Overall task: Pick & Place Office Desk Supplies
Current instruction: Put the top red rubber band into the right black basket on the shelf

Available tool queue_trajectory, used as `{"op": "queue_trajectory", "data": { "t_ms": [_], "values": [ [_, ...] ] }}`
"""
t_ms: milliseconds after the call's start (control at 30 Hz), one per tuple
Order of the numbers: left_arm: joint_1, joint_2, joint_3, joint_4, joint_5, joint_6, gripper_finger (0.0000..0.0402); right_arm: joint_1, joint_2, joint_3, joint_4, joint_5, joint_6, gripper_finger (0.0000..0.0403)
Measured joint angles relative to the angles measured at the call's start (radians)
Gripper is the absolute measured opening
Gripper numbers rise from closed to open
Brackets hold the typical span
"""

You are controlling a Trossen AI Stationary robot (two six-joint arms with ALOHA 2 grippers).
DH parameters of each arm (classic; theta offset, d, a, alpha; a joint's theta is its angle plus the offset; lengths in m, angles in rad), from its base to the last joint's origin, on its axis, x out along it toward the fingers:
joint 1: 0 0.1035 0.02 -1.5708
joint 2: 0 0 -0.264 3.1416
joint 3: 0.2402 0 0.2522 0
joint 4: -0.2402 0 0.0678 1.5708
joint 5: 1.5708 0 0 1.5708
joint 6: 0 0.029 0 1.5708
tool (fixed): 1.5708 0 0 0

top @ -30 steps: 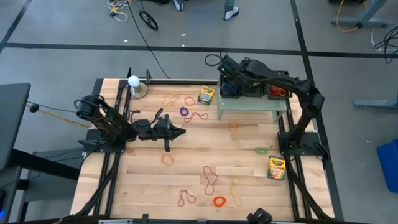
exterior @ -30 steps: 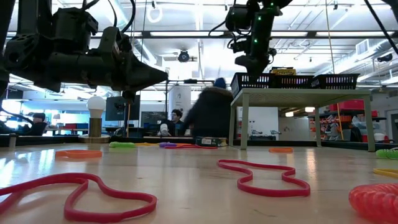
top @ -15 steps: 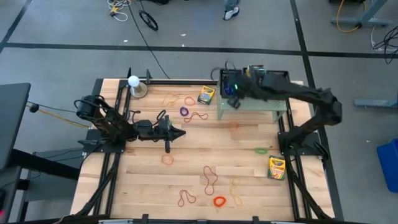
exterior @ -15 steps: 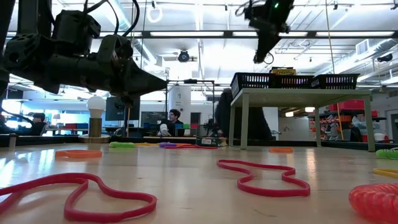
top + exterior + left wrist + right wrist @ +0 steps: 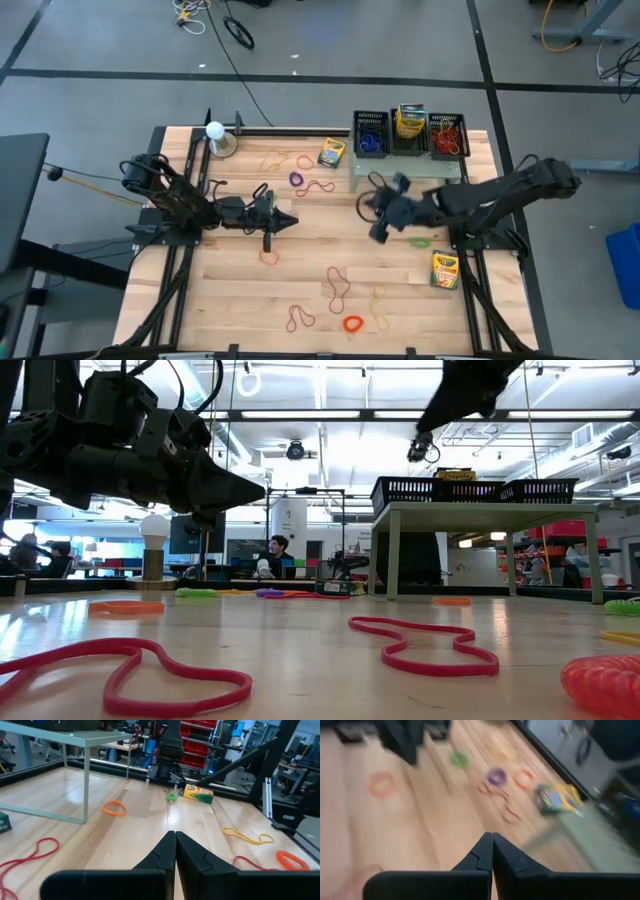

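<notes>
At the table's far left corner stands a white ball on a round base (image 5: pixel 216 134). The left gripper (image 5: pixel 290 216) hangs over the left half of the wooden table (image 5: pixel 230 290), fingers pressed together on nothing, pointing toward the middle. Rubber-band loops lie scattered flat: an orange one (image 5: pixel 270 257) just beneath it, a purple ring (image 5: pixel 296 179) and a red loop (image 5: pixel 320 187) beyond, and a long red loop (image 5: pixel 338 287) running front to back near the centre. A crayon box (image 5: pixel 331 153) lies just left of the pale green stand (image 5: pixel 405 165), tilted. The right gripper (image 5: pixel 378 233) hovers before the stand, its fingers closed and empty, near a green ring (image 5: pixel 420 241). On the stand sit three black baskets (image 5: pixel 369 133): blue rings, a crayon box, red bands. Another crayon box (image 5: pixel 445 269) lies lengthwise front to back at the right edge.
</notes>
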Motion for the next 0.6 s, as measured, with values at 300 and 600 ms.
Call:
{"op": "queue_trajectory", "data": {
  "t_ms": [300,600],
  "values": [
    [0.027,0.0,0.037,-0.032,-0.036,0.055,0.0016,0.098,0.068,-0.389,0.866,0.009,-0.074,0.0014],
    [0.026,0.0,0.15,-0.223,0.014,0.01,0.0016,0.148,0.071,-0.481,0.89,0.011,-0.035,0.0004]
  ]
}}
